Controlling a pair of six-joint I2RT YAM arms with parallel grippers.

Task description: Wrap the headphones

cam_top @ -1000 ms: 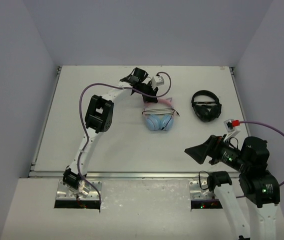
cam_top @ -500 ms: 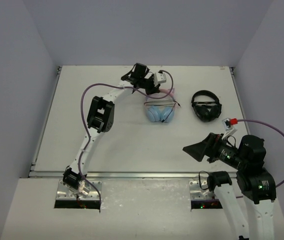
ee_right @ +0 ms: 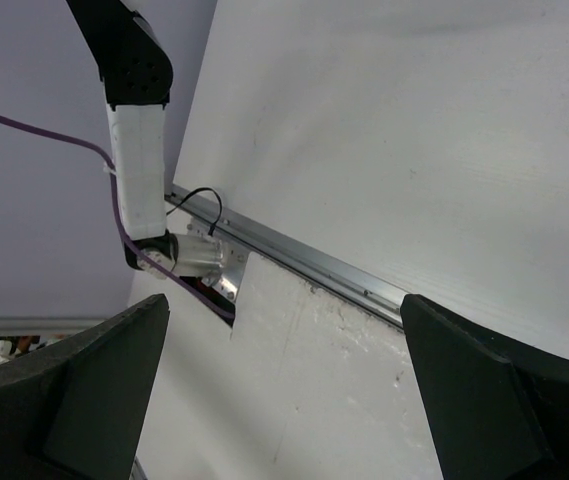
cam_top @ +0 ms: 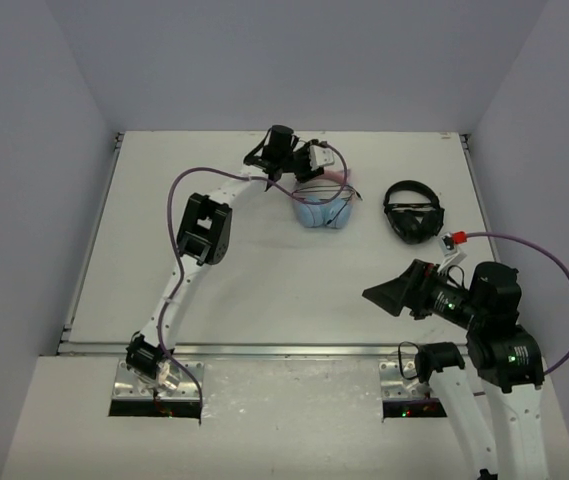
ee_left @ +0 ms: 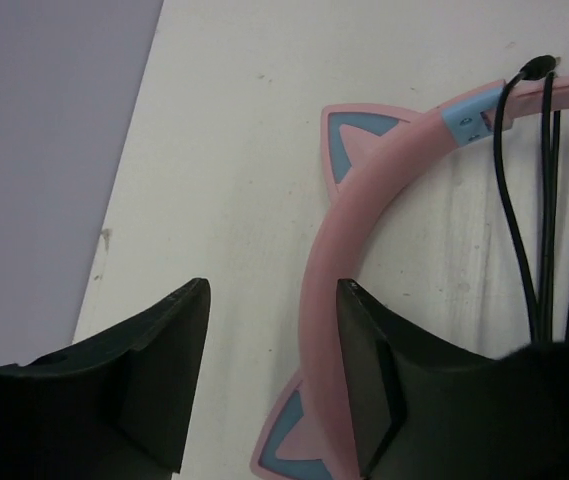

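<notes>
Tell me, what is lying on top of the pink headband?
Thin black cable strands cross over the headband near one cat ear. Their lower ends vanish behind a finger of the left tool.

White table [cam_top: 264,290] — pale lavender walls [cam_top: 294,60] around.

No readable text anywhere, no legible brand or label on the headphones [cam_top: 322,212], none on the table [cam_top: 214,280]
</notes>
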